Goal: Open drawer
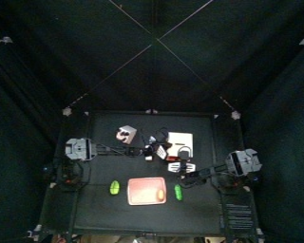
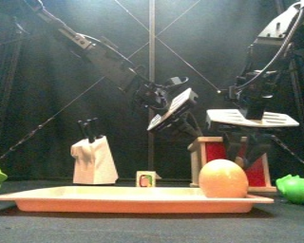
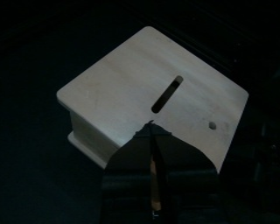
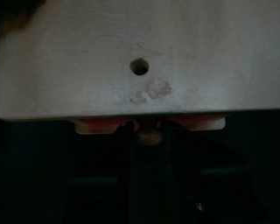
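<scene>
Top view: drawer (image 1: 180, 139) sits mid-table, behind the pink tray (image 1: 147, 190) and between the two arms. Front view: left gripper (image 2: 161, 101) is tilted, clear of the table. Right gripper (image 2: 250, 101) is at the drawer's knob; whether it grips cannot be told.

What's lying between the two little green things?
A flat salmon-pink square tray, with an orange egg on it. The top view shows it between them.
</scene>
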Available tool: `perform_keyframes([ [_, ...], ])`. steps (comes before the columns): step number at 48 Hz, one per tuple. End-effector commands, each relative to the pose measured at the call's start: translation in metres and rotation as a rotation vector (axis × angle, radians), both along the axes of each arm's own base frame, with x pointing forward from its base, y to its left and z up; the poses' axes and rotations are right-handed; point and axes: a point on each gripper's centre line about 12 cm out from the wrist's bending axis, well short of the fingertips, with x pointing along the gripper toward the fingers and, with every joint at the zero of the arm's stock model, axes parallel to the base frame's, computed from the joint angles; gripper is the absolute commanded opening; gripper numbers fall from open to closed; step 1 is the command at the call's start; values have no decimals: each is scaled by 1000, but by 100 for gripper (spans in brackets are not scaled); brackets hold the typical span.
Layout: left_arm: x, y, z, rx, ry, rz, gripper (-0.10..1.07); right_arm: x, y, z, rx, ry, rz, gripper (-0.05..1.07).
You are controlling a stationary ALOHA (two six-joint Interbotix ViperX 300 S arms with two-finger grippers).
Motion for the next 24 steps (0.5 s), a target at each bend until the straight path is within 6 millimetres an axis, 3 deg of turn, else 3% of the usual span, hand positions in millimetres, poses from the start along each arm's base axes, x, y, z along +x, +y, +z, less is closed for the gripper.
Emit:
perform_keyframes([
  [1, -1, 8, 6, -2, -14, 17, 30, 2, 0, 9, 8, -35, -6, 37],
  [24, -1, 10, 6, 0, -14, 19, 30, 7, 19, 17, 85, -38, 105, 36],
])
